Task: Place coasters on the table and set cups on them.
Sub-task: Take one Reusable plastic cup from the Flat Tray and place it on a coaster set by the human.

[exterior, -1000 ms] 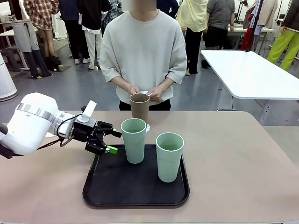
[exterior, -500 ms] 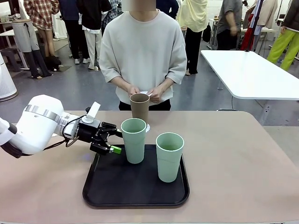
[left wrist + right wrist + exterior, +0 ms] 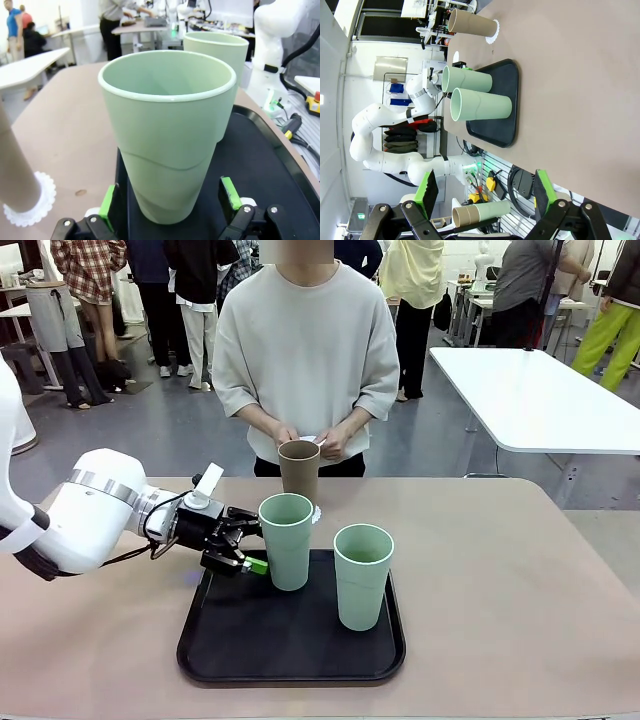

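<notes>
- My left fingers [image 3: 252, 545] are wide open. One is on each side of the near green cup [image 3: 287, 540], around its lower half. They hold nothing.
- That cup stands on the black tray [image 3: 290, 665], just left of the middle of the front view. The other green cup [image 3: 362, 575] stands near it on the right.
- The brown cup [image 3: 298, 470] is behind them on the counter [image 3: 520, 590]. It sits on a white coaster [image 3: 31, 205], seen at the lower left of the left wrist view.
- I think my job now is to grab the near green cup.
- I would slide in a bit more, so the green pads [image 3: 229, 192] lie flat on both sides. Then I would squeeze softly.
- The cup is tall and smooth, and a low grip could tip it. So I would lift slowly and straight up.
- I must not bump the brown cup or the other green one.
- My right fingers [image 3: 485, 189] are wide open too. They hold nothing and are well apart from the cups.
</notes>
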Motion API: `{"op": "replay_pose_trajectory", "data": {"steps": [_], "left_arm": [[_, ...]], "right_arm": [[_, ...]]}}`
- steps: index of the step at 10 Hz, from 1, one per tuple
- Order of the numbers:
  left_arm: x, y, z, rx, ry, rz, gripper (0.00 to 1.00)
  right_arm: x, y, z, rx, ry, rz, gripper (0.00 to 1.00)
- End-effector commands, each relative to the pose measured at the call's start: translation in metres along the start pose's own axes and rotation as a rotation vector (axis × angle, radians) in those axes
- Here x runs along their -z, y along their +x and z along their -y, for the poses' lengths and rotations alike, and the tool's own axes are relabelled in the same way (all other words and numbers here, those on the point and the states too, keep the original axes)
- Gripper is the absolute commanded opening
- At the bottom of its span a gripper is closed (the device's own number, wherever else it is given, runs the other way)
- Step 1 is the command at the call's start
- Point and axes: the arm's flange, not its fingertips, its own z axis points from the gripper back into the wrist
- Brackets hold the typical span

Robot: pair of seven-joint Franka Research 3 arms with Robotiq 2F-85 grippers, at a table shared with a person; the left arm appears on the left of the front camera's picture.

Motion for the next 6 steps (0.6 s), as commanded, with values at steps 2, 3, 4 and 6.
{"op": "replay_pose_trajectory", "data": {"steps": [2,3,4,6], "left_arm": [[0.008,-0.006,-0.003,0.066,-0.01,0.061,1.0],[0.012,-0.007,-0.002,0.078,-0.021,0.073,1.0],[0.015,-0.007,-0.002,0.091,-0.024,0.088,1.0],[0.022,-0.008,-0.002,0.096,-0.037,0.1,1.0]], "right_arm": [[0.001,0.001,0.0,-0.008,0.018,0.006,1.0],[0.001,0.001,0.0,-0.008,0.018,0.006,1.0],[0.001,0.001,0.0,-0.008,0.018,0.006,1.0],[0.001,0.001,0.0,-0.008,0.018,0.006,1.0]]}}
